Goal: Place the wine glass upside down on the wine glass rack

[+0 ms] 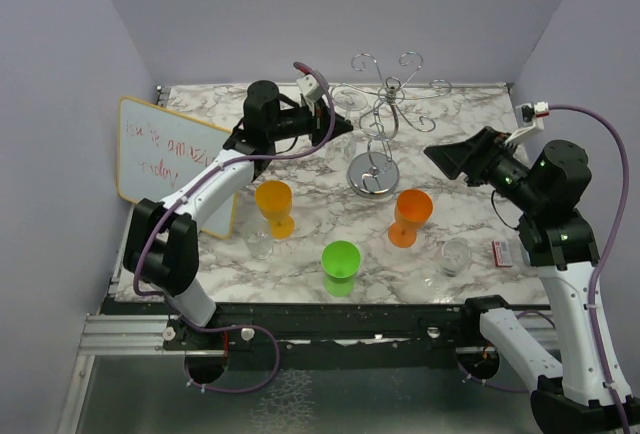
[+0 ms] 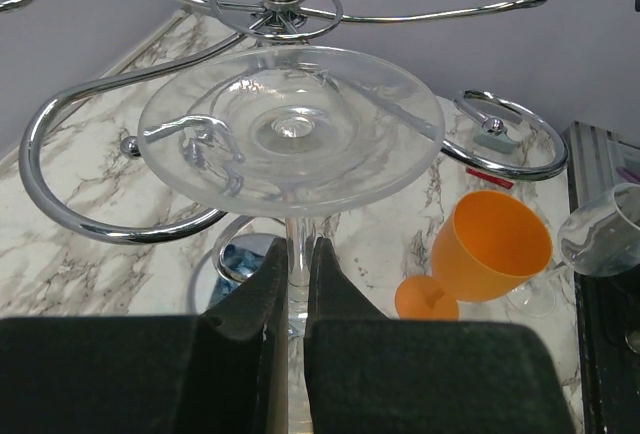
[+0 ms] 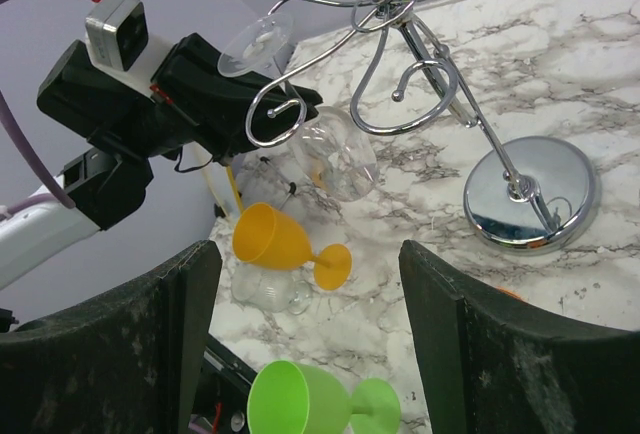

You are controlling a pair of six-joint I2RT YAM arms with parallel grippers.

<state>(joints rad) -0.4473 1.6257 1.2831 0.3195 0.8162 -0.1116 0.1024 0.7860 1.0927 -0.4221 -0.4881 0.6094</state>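
1. One clear wine glass (image 2: 290, 129) hangs inverted (foot up, bowl down), its foot over a curled arm of the wine glass rack (image 1: 372, 172).
2. Left hand (image 2: 297, 264) is clamped on the stem. Release is left to do, and whether the foot bears on the wire cannot be told.
3. Right hand (image 1: 447, 157) gapes wide and empty beside the rack.
4. An orange cup (image 1: 275, 206), a second orange cup (image 1: 411, 216) and a green cup (image 1: 340, 262) stand on the table (image 1: 470, 114) — only the rack's own neighbouring curls seem to crowd the glass.

Robot lab cell, marble-patterned worktop (image 1: 305, 254) inside plain lilac walls (image 1: 60, 74), left arm (image 1: 215, 189) and right arm (image 1: 565, 244) on a near metal rail (image 1: 120, 332), handwritten whiteboard (image 1: 165, 159) at left.
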